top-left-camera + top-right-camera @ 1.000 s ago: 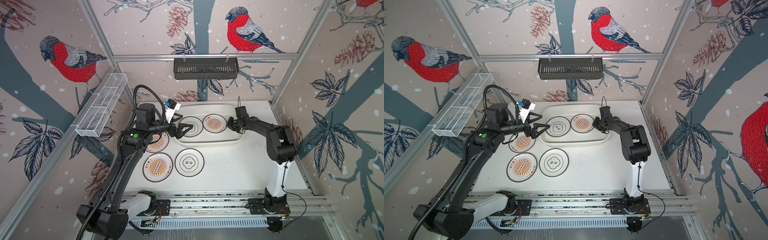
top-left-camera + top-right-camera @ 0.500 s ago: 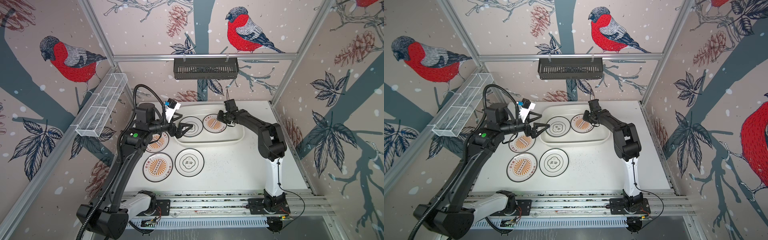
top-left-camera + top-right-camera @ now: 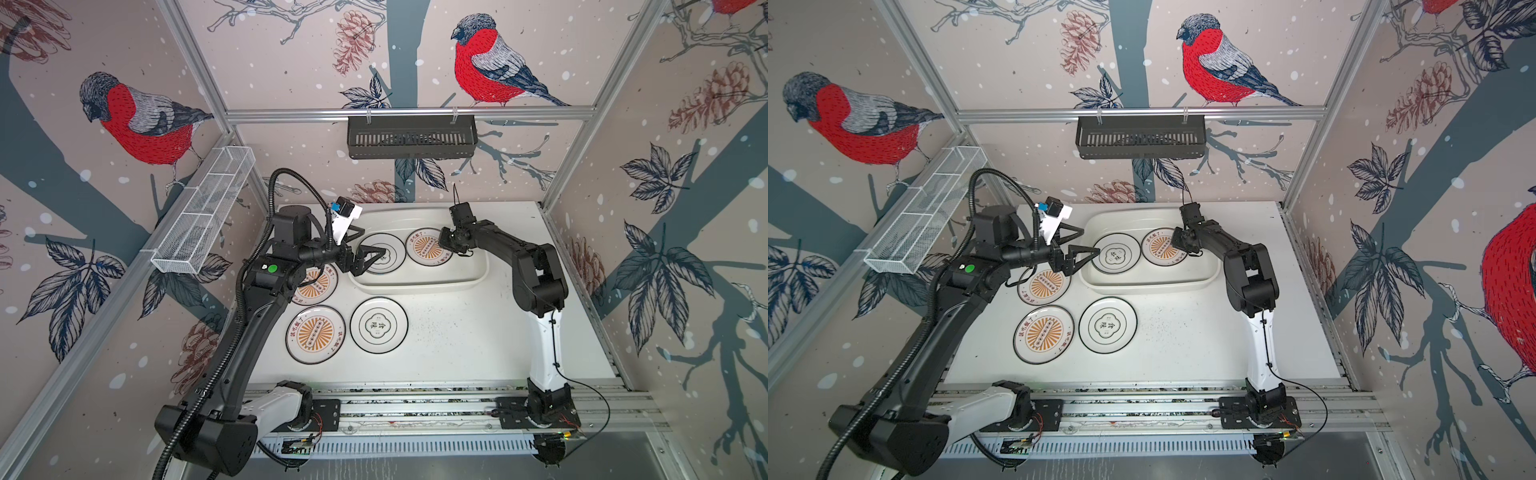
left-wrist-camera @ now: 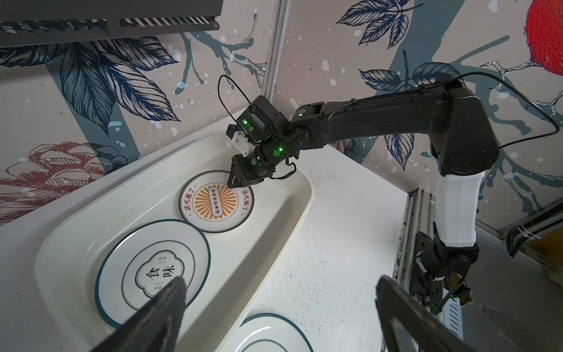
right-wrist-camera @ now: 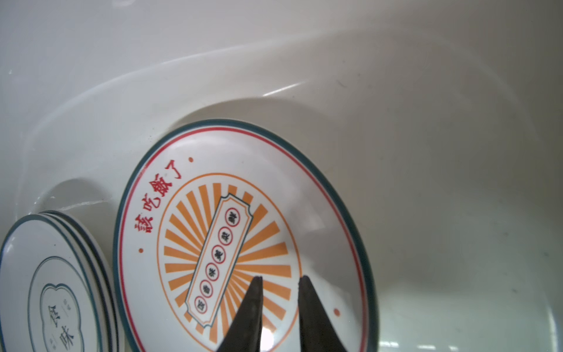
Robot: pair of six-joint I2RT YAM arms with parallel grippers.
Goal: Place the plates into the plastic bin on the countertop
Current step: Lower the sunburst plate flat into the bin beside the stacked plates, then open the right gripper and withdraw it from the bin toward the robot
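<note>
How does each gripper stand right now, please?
Left gripper: wide open, empty.
Right gripper: slightly open, empty, over the round white orange-sunburst plate.

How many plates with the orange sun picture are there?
3. One sunburst plate lies in the plastic bin beside the stack; a second on the countertop, partly under the left arm; a third nearer the front. More could hide in that stack.

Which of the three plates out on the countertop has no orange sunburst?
The quatrefoil plate, rightmost of the three in both top views: its centre shows dark Chinese characters, while the two sunburst plates carry orange rays.
</note>
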